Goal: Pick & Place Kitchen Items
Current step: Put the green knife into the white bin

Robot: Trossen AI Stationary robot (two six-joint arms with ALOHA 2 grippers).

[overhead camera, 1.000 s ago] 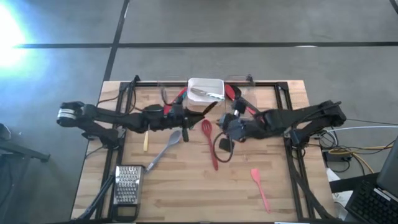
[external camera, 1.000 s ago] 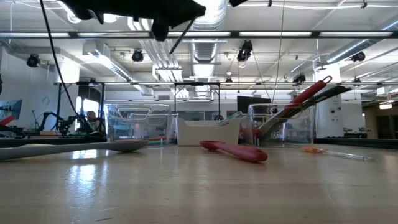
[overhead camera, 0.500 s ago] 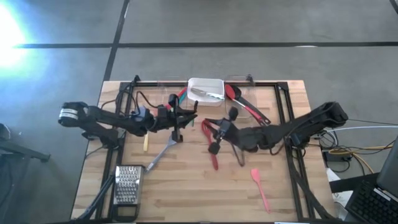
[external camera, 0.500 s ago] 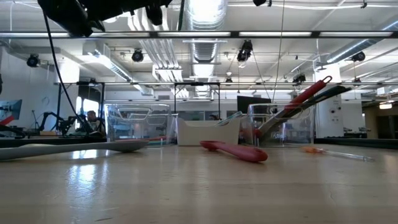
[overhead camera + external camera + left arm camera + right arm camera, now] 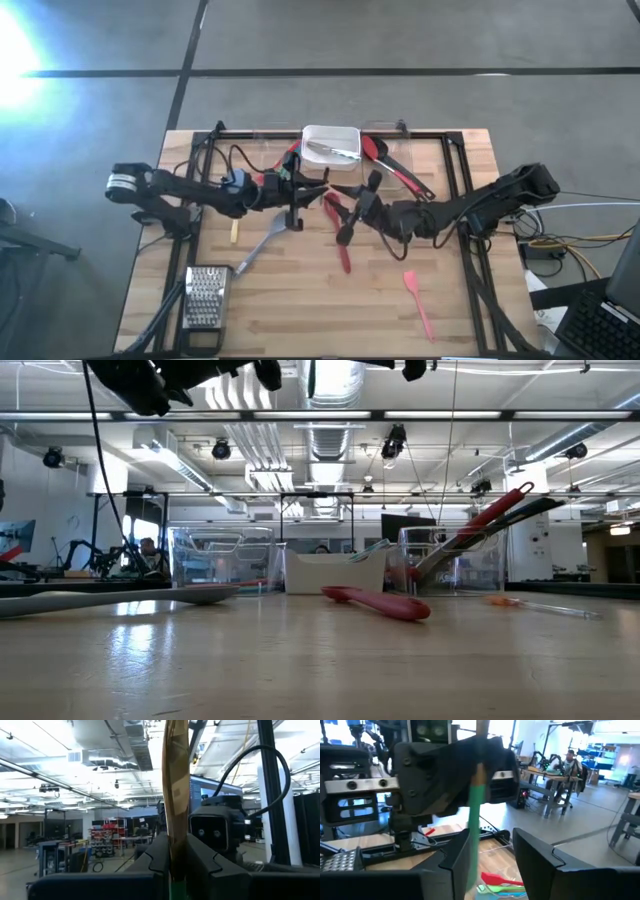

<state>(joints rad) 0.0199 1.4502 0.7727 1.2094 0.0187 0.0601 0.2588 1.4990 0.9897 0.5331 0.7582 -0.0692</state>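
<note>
A metal grater [image 5: 205, 293] is seen lying at the table's [image 5: 300, 320] near left corner in the high view, with a grey spoon [image 5: 262, 243] lying slantwise just beyond it. Above the table's middle, the left gripper [image 5: 308, 186] is closed narrowly on a slim utensil [image 5: 175, 795] with a shiny gold-coloured blade and a green end, which is seen upright between its fingers [image 5: 155, 852] in the left wrist view. The right gripper [image 5: 352, 203] is held facing it, close by, and its fingers [image 5: 457, 857] are partly open on either side of the same utensil's green part [image 5: 474, 832], with a gap visible beside it. A red slotted spatula [image 5: 338, 235] lies on the table below the two grippers. At the far edge, a white rectangular bin [image 5: 331, 143] holds small metal cutlery [image 5: 330, 150]. Just right of it, a clear container [image 5: 450, 565] holds red and black long-handled utensils [image 5: 395, 170] that lean out over its rim. A pink spatula [image 5: 418, 300] lies apart toward the near right.
</note>
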